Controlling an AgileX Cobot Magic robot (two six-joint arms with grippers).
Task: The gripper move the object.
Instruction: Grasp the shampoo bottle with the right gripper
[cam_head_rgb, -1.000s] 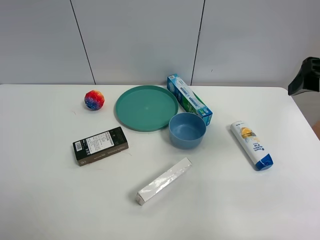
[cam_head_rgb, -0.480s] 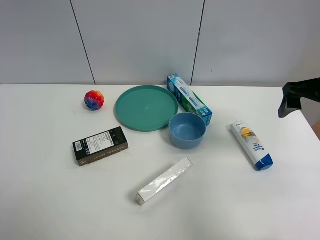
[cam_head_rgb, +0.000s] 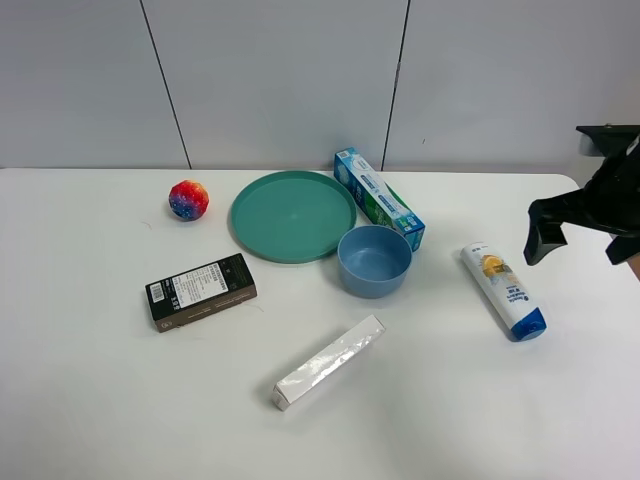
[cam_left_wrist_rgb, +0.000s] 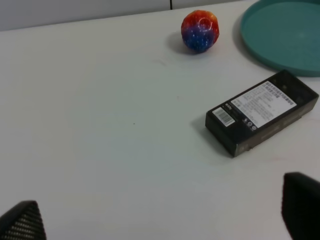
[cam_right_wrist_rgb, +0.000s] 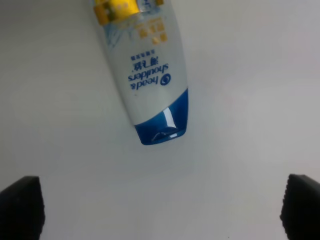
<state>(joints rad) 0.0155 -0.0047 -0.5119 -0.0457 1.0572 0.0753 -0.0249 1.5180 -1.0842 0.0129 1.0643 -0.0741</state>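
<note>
Right tool (cam_head_rgb: 578, 238): moving in from the right edge of the desk (cam_head_rgb: 100, 400), now hovering near the bottle (cam_head_rgb: 503, 290); fingers spread wide, holding nothing. Bottle: lying flat, right of the blue bowl (cam_head_rgb: 375, 260), untouched. Approach is progressing; grasp is pending.

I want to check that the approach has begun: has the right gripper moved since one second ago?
Yes. In the exterior high view the right gripper has come leftward from the right edge of the table toward the white bottle, which lies unmoved.
</note>
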